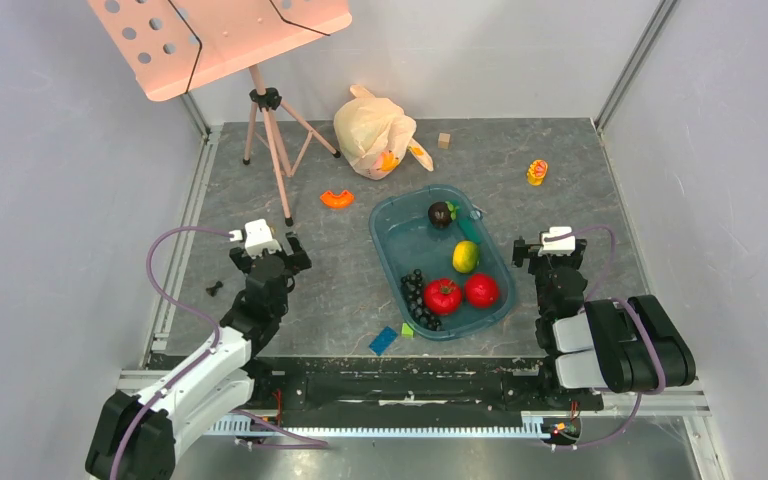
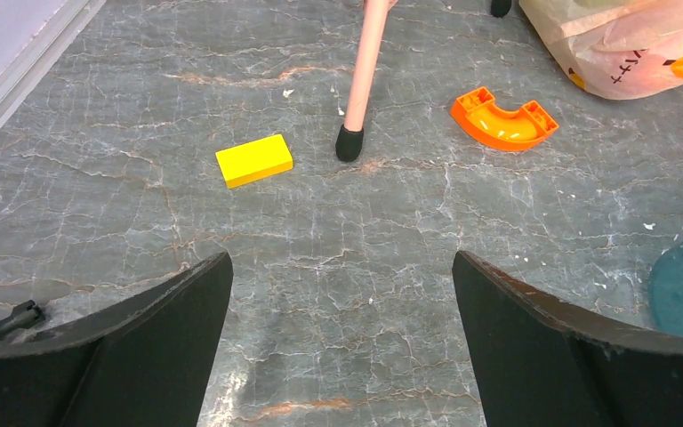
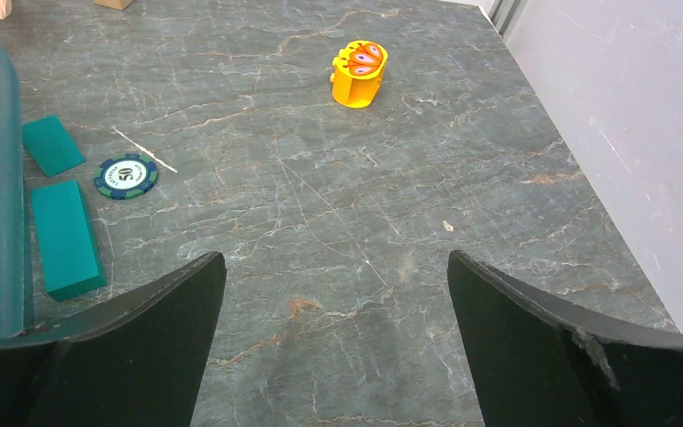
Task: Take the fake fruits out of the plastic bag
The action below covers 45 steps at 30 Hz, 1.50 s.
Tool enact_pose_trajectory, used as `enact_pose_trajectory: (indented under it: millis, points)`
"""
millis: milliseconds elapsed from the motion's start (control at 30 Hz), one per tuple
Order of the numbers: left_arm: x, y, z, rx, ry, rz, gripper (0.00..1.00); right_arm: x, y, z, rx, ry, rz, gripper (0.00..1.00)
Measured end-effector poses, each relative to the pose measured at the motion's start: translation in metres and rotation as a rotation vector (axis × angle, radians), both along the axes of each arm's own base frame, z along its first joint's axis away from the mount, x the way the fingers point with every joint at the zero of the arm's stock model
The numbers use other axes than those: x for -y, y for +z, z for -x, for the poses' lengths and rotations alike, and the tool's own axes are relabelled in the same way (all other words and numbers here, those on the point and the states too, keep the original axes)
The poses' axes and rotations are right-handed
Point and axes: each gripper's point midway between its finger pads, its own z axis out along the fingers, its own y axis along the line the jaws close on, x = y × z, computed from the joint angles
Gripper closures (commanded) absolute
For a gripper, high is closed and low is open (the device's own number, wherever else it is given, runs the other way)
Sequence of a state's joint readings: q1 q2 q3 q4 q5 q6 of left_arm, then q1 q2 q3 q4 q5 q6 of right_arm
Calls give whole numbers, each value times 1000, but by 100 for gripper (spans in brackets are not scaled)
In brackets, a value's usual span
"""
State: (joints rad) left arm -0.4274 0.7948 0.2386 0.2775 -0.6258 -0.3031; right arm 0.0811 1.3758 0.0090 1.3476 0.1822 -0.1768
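Observation:
The cream-beige plastic bag (image 1: 373, 132) lies bunched at the back of the table, with a yellow-orange shape showing at its lower side. Its corner shows in the left wrist view (image 2: 622, 44). What it holds is hidden. A yellow lemon (image 1: 465, 256) and two red fruits (image 1: 443, 295) (image 1: 481, 290) lie in the teal tray (image 1: 388, 250). My left gripper (image 1: 268, 252) (image 2: 340, 267) is open and empty over bare table, left of the tray. My right gripper (image 1: 550, 250) (image 3: 335, 262) is open and empty, right of the tray.
The tray also holds a dark plum (image 1: 441, 213) and black grapes (image 1: 418, 298). A pink music stand's tripod (image 1: 270, 120) stands at the back left, its leg (image 2: 360, 80) ahead of my left gripper. Nearby lie an orange curved piece (image 2: 503, 120), yellow block (image 2: 253, 160), yellow toy (image 3: 358, 73), poker chip (image 3: 125, 175) and teal blocks (image 3: 65, 236).

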Motion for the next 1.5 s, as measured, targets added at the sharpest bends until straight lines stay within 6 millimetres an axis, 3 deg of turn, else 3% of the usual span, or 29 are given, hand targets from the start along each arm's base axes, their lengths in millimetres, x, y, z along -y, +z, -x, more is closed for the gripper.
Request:
enact_pose_trajectory:
  millis: [367,600,867,933,1067,1233,1333,1500]
  points:
    - [-1,3,-5,-7,16,-8,0,0,0,0,0,0,0,2]
    - [-23,3,0,-35,161,-28,0,0,0,0,0,0,0,2]
    - [-22,-5,-6,-120,169,-69,0,8,-10,1,-81,-49,1,2]
    - [-21,-7,-7,-145,170,-82,0,11,-1,-15,-110,-87,-26,2]
    - [-25,-6,-7,-209,229,-85,0,8,44,-60,-129,-134,-149,2]
    - [-29,2,-5,-243,295,-67,0,-20,92,-123,-199,-39,-249,2]
    - [-32,-6,2,-291,306,-81,0,-48,98,-152,-250,74,-315,2]
    - [-33,-5,8,-277,306,-58,0,-93,93,-176,-323,241,-412,2]
